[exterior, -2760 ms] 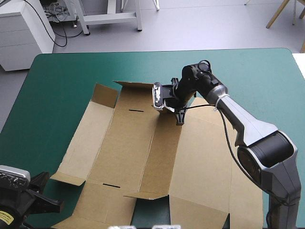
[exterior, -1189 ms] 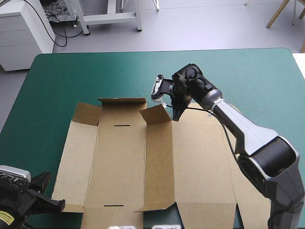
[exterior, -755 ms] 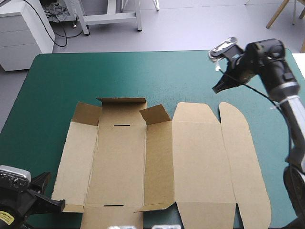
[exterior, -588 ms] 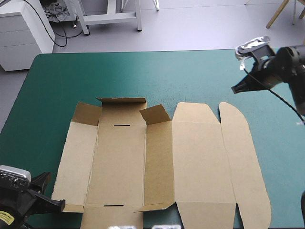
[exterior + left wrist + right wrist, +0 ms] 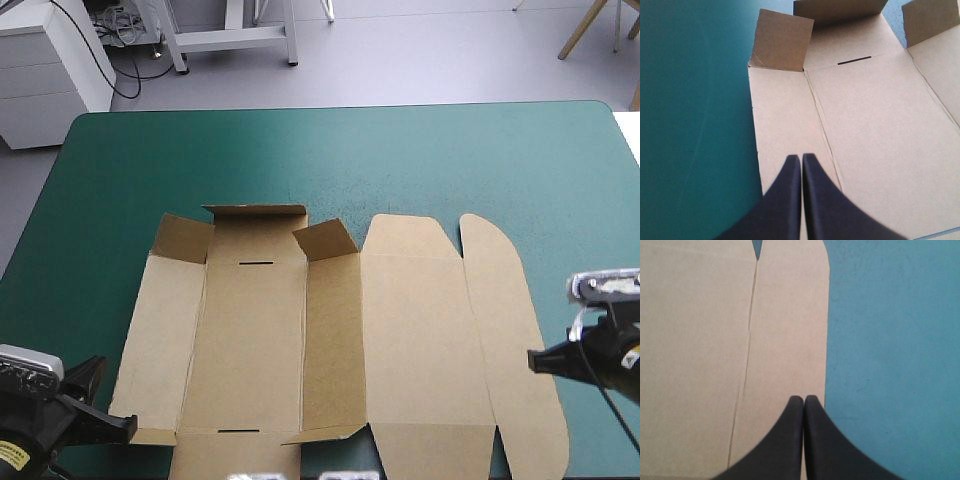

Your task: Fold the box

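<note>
Box: your brown box lies mid-desk, mostly flat, with only the far flaps raised.
Left gripper: pinched together and empty over the near left panel, holding still.
Right gripper: pinched together and empty at the box's right edge.

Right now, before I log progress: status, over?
Left tool shut, over box, left panel. Right tool shut, over its right edge. Box flat, far flaps raised. Nothing in the way.

Probably a lab or workshop: grey floor, white drawer cabinet, loose cables, white stand legs.
</note>
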### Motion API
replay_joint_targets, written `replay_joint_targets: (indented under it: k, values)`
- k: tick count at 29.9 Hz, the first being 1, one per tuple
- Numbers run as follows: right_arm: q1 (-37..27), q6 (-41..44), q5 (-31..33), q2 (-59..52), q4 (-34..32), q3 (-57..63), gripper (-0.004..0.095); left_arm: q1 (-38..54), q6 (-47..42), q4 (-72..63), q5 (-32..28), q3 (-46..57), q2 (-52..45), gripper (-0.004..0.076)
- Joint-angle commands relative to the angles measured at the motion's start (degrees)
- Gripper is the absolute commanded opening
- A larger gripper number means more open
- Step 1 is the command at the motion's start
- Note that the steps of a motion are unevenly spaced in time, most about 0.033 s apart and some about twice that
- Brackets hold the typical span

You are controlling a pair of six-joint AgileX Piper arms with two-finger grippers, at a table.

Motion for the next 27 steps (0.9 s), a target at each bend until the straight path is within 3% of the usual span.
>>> replay_joint_targets:
  k: [1, 10, 15, 22, 27]
  values:
    - [-0.5, -0.2, -3.7, -6.9, 0.3, 5.3, -0.0019, 0.0, -0.3, -1.4, -4.1, -1.7, 0.9, -0.0010]
    - [-0.5, -0.2, -5.6, -17.6, 1.2, 12.3, -0.0019, 0.0, -0.3, -2.2, -3.0, -1.6, 0.9, -0.0010]
    - [-0.5, -1.1, -7.3, -18.6, 1.2, 14.5, -0.0019, 0.0, -0.3, -6.7, 1.5, -1.6, 0.9, -0.0010]
    - [-0.3, -1.6, -9.5, -18.6, 2.3, 16.6, -0.0019, 0.0, -1.4, -7.2, 3.2, -1.6, 1.6, -0.0010]
    - [-0.3, -1.6, -9.7, -18.6, 2.3, 16.9, -0.0019, 0.0, -1.8, -8.4, 7.0, -1.7, 6.3, -0.0010]
